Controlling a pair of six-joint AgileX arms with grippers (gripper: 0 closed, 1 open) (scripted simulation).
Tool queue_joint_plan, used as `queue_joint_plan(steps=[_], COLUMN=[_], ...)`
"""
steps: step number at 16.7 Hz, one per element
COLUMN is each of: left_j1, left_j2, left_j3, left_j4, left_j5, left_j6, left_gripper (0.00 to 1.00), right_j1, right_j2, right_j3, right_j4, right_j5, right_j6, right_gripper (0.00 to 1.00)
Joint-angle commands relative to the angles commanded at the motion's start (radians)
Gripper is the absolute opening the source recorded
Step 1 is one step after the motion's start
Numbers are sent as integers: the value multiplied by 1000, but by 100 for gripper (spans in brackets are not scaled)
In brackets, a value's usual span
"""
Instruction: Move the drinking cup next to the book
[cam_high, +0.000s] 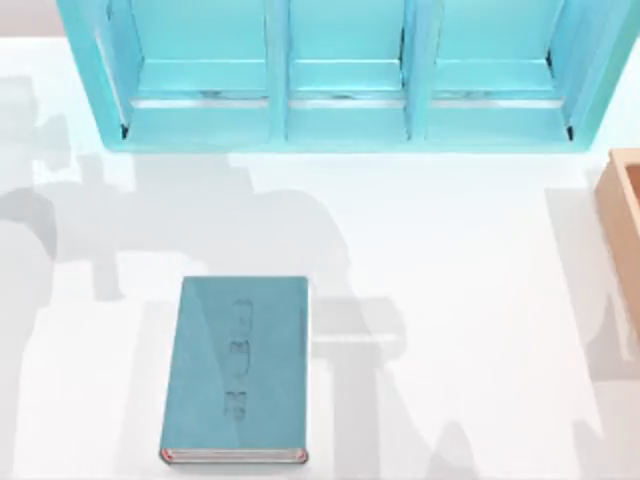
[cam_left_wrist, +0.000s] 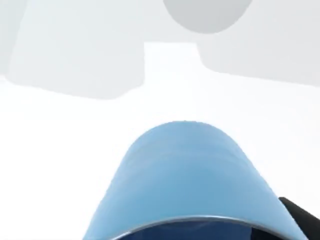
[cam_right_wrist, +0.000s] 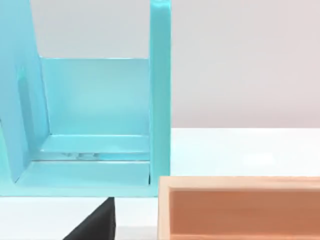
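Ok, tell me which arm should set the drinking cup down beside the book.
Left. Its wrist view has the drinking cup right up close, likely already carried. The right wrist view faces the shelf unit and wooden box, away from the book.

Book (cam_high: 237, 368): teal-blue cover, faint embossed marks in a column down the middle, white page edges, thin red trim at the corners. Drinking cup (cam_left_wrist: 185, 180): pale blue outside, darker blue inside the rim. Shelf unit (cam_high: 340, 75): turquoise throughout. Box (cam_right_wrist: 240, 210): light orange-tan. Desk (cam_high: 470, 300): white, grey shadows.
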Motion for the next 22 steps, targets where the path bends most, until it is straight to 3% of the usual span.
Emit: queue_joint_plan(steps=[15, 19, 22], left_j1=[-558, -635, -664], left_j2=[-573, -672, -712], left_j3=[-729, -855, -903], left_j4=[114, 144, 157], left_j5=[-10, -12, -15], left_j6=[-1556, -1833, -1937], left_gripper=[0, 0, 0], right_j1=[0, 0, 0], right_j2=[0, 0, 0], right_j3=[0, 0, 0], right_j4=[0, 0, 0], right_j5=[0, 0, 0], right_j6=[0, 0, 0], right_gripper=[100, 100, 100])
